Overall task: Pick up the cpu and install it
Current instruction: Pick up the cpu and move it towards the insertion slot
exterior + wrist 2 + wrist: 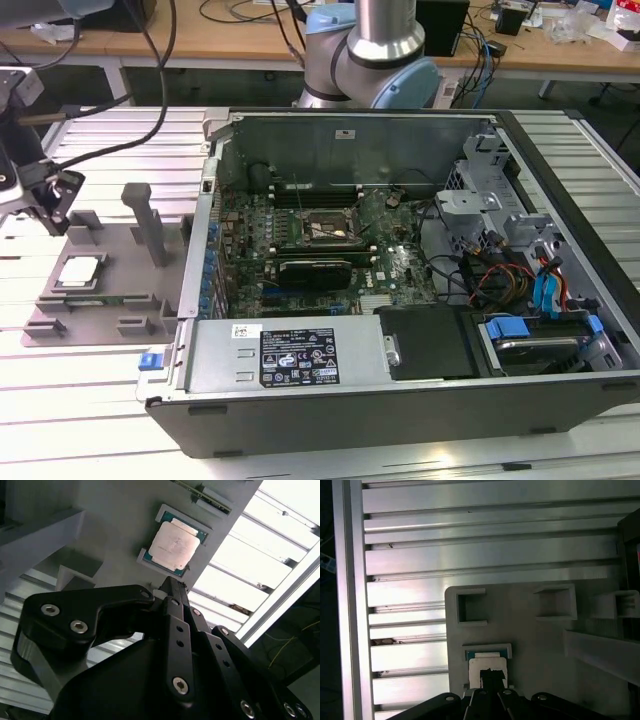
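The cpu [80, 270], a small square chip with a silver top, lies in a recess of the grey plastic tray [112, 262] at the exterior view's left. My gripper [52, 198] hangs above the tray, a little behind the cpu and apart from it. In the second wrist view the cpu [172, 545] sits just beyond the tip of my gripper [170, 582]. In the first wrist view my gripper [492, 672] covers part of the cpu [487, 661]. The black fingers meet at a point with nothing between them. The socket [325, 230] lies on the motherboard, its frame around a dark centre.
An open computer case [400, 400] fills the middle and the exterior view's right, with cables and drive bays inside. Grey posts [148, 222] stand up from the tray near the cpu. The table is ribbed aluminium [470, 545]. The arm's base [370, 55] rises behind the case.
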Controlling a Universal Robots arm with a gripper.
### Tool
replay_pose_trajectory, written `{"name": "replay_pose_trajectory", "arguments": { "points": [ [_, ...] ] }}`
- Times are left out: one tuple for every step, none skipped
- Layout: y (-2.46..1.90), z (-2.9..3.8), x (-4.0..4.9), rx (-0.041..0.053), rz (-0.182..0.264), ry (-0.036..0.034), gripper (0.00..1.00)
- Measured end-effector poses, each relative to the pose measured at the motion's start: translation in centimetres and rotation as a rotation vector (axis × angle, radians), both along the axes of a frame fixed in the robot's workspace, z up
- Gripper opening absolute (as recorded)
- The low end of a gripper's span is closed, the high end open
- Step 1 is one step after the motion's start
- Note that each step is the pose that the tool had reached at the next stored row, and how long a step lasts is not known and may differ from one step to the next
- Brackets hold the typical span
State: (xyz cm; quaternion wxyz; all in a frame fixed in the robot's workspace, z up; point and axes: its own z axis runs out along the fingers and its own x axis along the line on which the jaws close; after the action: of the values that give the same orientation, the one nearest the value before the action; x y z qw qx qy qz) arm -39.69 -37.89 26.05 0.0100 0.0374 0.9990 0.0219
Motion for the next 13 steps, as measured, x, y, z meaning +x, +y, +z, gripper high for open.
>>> {"name": "replay_pose_trajectory", "arguments": {
  "points": [
    [0.0,-0.21,-0.05,0.0,0.0,0.0,0.11],
    [0.0,-0.41,-0.1,0.0,0.0,0.0,0.11],
    [0.0,-0.66,-0.15,0.0,0.0,0.0,0.11],
    [0.0,-0.79,-0.17,0.0001,0.0,0.0,0.11],
    [0.0,-0.93,-0.18,0.0,0.0,0.0,0.11],
    [0.0,-1.16,-0.19,0.0001,0.0,-0.0001,0.11],
    [0.0,-1.31,-0.19,0.0,0.0,0.0,0.11],
    [0.0,-1.45,-0.19,0.0,0.0,0.0,0.11],
    [0.0,-1.58,-0.19,0.0001,0.0,-0.0001,0.11],
    [-0.01,-1.73,-0.2,0.0001,0.0,-0.0001,0.11],
    [-0.11,-2.03,-0.19,0.0,0.0,0.0001,0.11],
    [-0.26,-2.26,-0.2,0.0,0.0,0.0002,0.11],
    [-0.6,-2.51,-0.19,0.0001,0.0,0.0001,0.11]
  ]
}}
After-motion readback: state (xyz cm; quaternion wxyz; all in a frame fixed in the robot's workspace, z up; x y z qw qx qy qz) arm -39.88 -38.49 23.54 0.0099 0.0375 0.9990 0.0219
